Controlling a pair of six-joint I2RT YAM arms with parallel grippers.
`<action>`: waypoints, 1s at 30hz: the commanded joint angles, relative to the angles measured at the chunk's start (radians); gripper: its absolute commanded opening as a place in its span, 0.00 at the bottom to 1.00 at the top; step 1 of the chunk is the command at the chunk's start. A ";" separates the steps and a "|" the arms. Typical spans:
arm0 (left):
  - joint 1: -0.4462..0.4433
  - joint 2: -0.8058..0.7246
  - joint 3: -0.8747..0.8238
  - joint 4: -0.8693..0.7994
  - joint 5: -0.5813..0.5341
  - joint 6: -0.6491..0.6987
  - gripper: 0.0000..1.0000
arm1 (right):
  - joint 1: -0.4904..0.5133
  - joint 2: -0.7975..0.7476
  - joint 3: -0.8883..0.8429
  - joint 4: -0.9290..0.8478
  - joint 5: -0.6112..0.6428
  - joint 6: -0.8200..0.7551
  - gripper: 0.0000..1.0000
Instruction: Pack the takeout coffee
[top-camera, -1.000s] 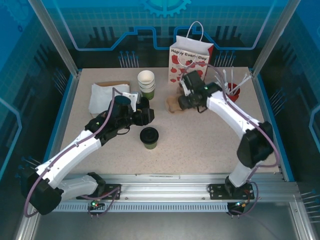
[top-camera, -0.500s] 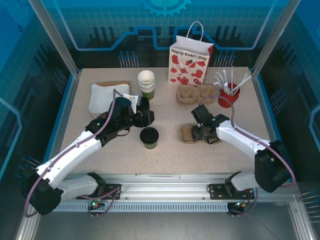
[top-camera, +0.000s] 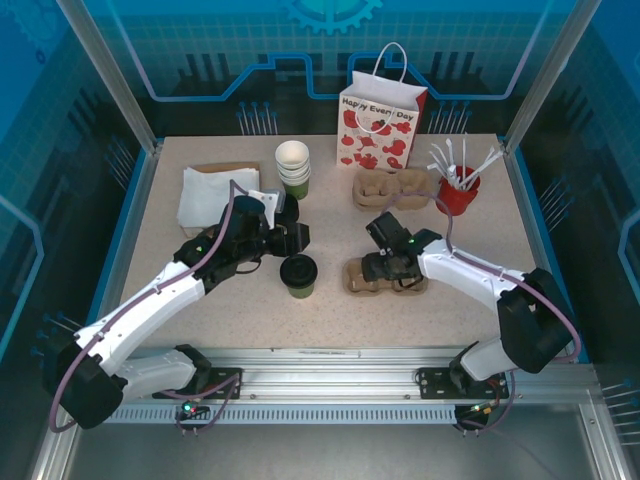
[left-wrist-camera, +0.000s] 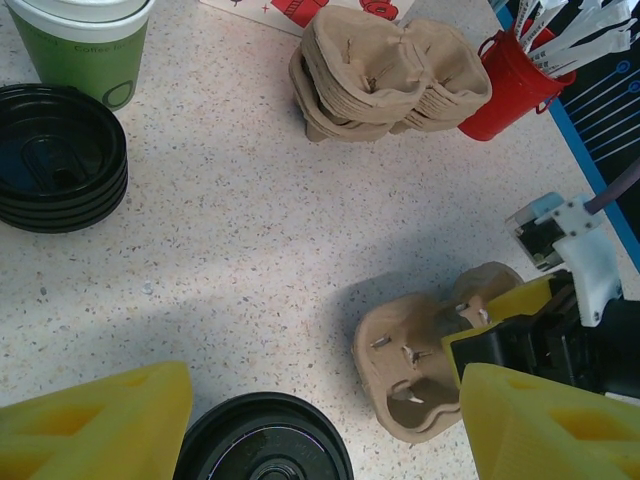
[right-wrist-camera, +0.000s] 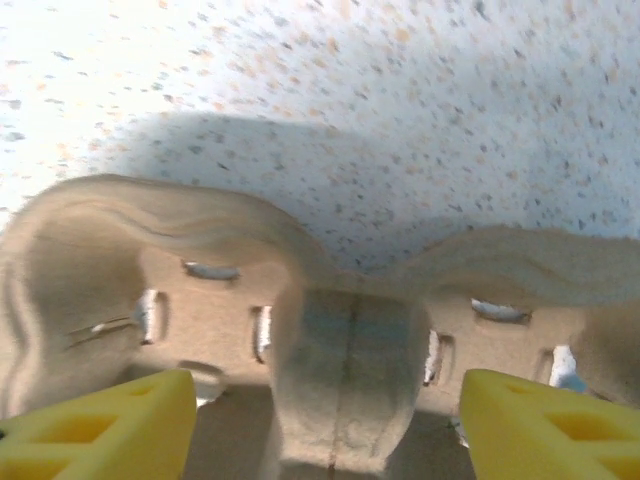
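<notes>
- Left gripper (left-wrist-camera: 325, 400) is spread wide and holds nothing. Its yellow fingers (left-wrist-camera: 95, 425) stand either side of the takeout coffee's black lid in the left wrist view.
- Takeout coffee (top-camera: 298, 274) is upright on the table (top-camera: 330, 325), lid on. It sits near the front middle, just in front of the left gripper and well apart from the gift bag.
- Over to the right gripper (right-wrist-camera: 325, 400): it's down over a cardboard cup carrier (top-camera: 385, 277) with its jaws parted. They straddle the centre ridge (right-wrist-camera: 345, 370) with a gap on each side, so it's released, not pinching.
- That carrier lies flat on the table, just right of the coffee and not touching it.
- At the far edge the gift bag (top-camera: 381, 125) stands upright, white with red shapes.
- A stack of carriers (top-camera: 390, 188) sits just in front of the bag, and a red cup (top-camera: 459, 197) of white sticks is beside the stack on the right.
- Left of the bag is a stack of lidless green cups (top-camera: 293, 165). In the left wrist view, a stack of black lids (left-wrist-camera: 60, 160) sits right beside it.
- White napkins (top-camera: 205, 192) lie at the far left.
</notes>
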 joint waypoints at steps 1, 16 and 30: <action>-0.007 -0.008 -0.009 0.009 0.015 0.002 0.73 | -0.065 -0.030 0.061 -0.055 -0.070 -0.104 0.77; -0.008 -0.005 -0.003 -0.007 0.005 0.006 0.73 | -0.447 0.190 0.115 -0.028 -0.496 -0.281 0.94; -0.008 0.012 -0.003 -0.007 0.001 0.018 0.73 | -0.356 -0.078 -0.227 0.213 -0.713 0.007 0.95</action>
